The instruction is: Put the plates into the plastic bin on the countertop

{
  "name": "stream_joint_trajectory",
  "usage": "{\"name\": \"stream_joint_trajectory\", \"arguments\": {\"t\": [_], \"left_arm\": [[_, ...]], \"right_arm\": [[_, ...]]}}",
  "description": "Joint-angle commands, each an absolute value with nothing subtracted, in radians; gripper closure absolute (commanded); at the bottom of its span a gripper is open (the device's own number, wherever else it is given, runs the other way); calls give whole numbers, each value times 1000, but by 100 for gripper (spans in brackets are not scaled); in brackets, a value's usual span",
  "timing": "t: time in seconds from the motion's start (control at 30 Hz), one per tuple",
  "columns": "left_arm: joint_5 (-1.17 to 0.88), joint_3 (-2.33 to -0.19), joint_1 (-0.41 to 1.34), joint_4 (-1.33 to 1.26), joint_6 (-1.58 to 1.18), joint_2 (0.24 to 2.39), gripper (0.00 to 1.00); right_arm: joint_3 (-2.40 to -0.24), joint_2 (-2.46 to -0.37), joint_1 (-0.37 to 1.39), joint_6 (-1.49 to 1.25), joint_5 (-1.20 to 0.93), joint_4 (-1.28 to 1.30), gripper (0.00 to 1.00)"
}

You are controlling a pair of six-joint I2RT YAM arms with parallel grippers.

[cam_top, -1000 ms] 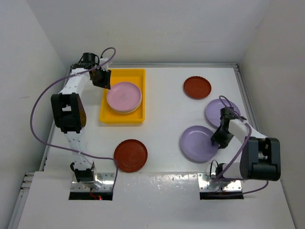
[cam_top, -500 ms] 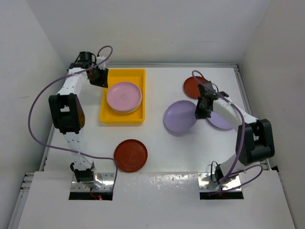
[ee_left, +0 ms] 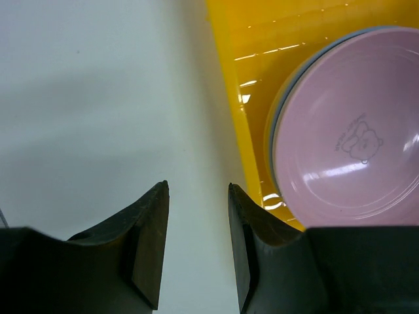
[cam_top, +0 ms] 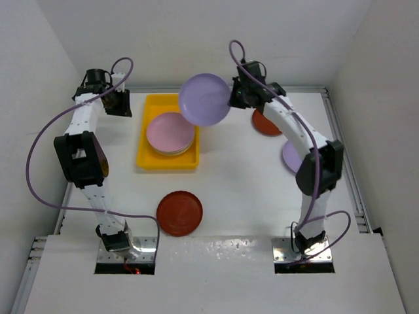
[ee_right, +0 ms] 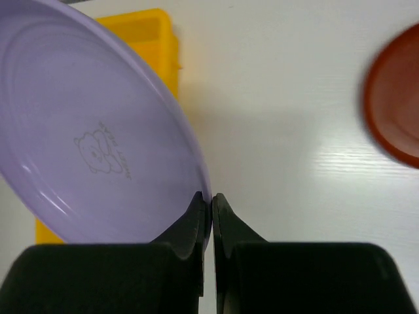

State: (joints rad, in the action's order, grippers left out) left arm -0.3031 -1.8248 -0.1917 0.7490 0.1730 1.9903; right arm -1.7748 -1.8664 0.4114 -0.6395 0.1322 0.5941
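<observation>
My right gripper [cam_top: 237, 99] [ee_right: 211, 199] is shut on the rim of a lavender plate [cam_top: 204, 99] [ee_right: 91, 137] and holds it in the air over the far right corner of the yellow plastic bin [cam_top: 150, 161] [ee_right: 141, 26]. A stack of plates with a pink plate [cam_top: 171, 131] [ee_left: 347, 131] on top lies in the bin [ee_left: 242, 111]. My left gripper [cam_top: 122, 104] [ee_left: 196, 196] is open and empty over the white countertop [cam_top: 236, 176], just left of the bin's far left corner.
A dark red plate [cam_top: 179, 212] lies near the front left. Another dark red plate [cam_top: 267, 124] [ee_right: 396, 104] and a second lavender plate [cam_top: 292, 156] lie at the right, partly hidden by my right arm. A raised metal edge [cam_top: 340, 150] bounds the countertop.
My right gripper has lifted the lavender plate from the right side and carried it up and left to the bin. My left gripper has drawn back left, off the bin.
</observation>
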Motion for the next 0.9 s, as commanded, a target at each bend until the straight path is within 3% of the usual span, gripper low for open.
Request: {"name": "stream_joint_trajectory", "arguments": {"t": [0.0, 0.13, 0.3, 0.67, 0.73, 0.77, 0.87], "left_arm": [[-321, -1816, -219, 727, 138, 1937, 56], [-321, -1807, -238, 727, 138, 1927, 55], [-321, -1798, -258, 727, 147, 1917, 55], [-330, -1789, -267, 727, 147, 1927, 54], [-330, -1789, -267, 727, 147, 1927, 54], [-330, -1789, -267, 727, 147, 1927, 54], [-339, -1789, -267, 727, 147, 1936, 54]], "right_arm": [[-1999, -2048, 485, -672, 68, 579, 100], [-2161, -2207, 528, -725, 26, 588, 100], [-2115, -2290, 541, -867, -47, 474, 100], [-2138, -2394, 607, -864, -29, 471, 99], [-2138, -2398, 611, -858, -8, 477, 95], [-2137, -2399, 614, -850, -3, 468, 86], [-2138, -2404, 618, -842, -3, 468, 77]]}}
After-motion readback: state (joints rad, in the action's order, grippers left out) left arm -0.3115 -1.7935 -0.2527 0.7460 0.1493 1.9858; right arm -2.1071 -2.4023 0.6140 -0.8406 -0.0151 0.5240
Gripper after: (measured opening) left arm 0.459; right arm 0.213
